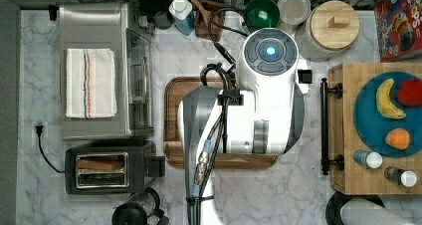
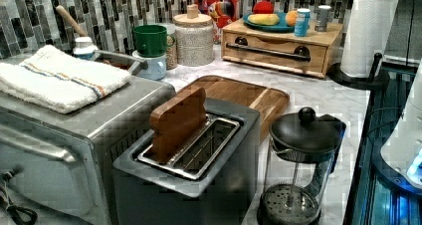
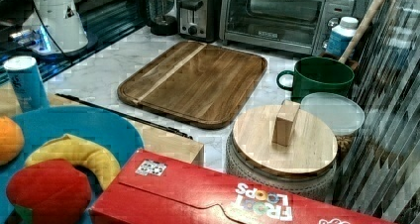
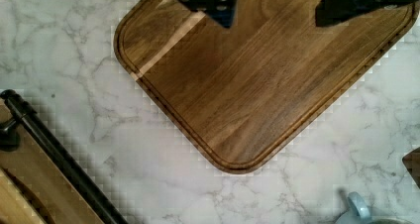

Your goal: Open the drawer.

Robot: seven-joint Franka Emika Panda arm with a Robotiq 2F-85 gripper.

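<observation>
— Starting at the top view's left: toaster oven (image 1: 99, 70) with a striped towel (image 1: 90, 83) on it, toaster (image 1: 107, 171) just below at its 6 o'clock. Then the walnut board (image 1: 171, 120) mid-counter, and the arm's white body hanging right over it.

— And the drawer?

— Far right of the top view, at the arm's 3 o'clock. The drawer (image 2: 276, 51) sits shut in its butcher-block cabinet, the black bar handle (image 1: 324, 128) facing the board. A blue plate (image 1: 368, 120) of fruit and two shakers rest on top.

— Fingers?

— In the wrist view the gripper (image 4: 275, 11) hangs above the board with its two fingers spread wide, nothing between them. The handle is off to one corner there, well apart.

— So what worries you?

— I'd say the approach. The bar is thin and stands just off the drawer front; come in tilted and a finger could strike the wood or slip off the bar. Pull crooked, and the whole light cabinet may slide across the marble, tipping the shakers (image 1: 370, 159) or rolling the fruit.
</observation>
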